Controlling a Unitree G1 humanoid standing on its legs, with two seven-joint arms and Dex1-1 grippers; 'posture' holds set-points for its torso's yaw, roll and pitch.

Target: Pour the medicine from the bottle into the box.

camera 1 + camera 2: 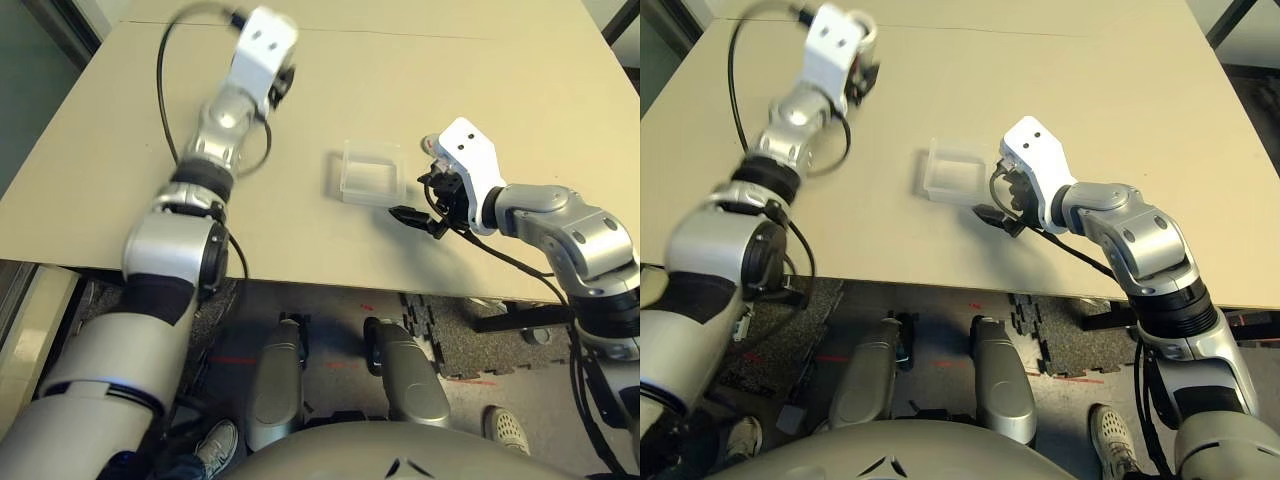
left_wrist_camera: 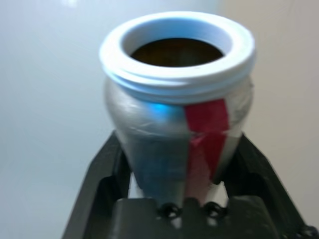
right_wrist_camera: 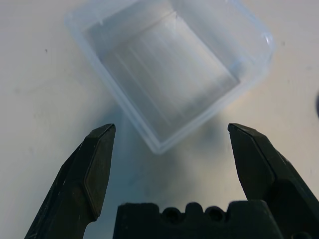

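A robot holds an uncapped medicine bottle aloft, well left of the empty box it must fill.

The left gripper [image 2: 179, 199] clamps its black fingers on the small silver-grey bottle with a red label stripe [image 2: 174, 129], mouth open. The right gripper [image 3: 169, 149], fingers wide and empty, waits just right of the clear shallow square plastic box [image 1: 370, 172] at mid-table [image 1: 520, 90]. Judged next: carry the bottle over the box and tip it carefully; no pellets lie inside yet.
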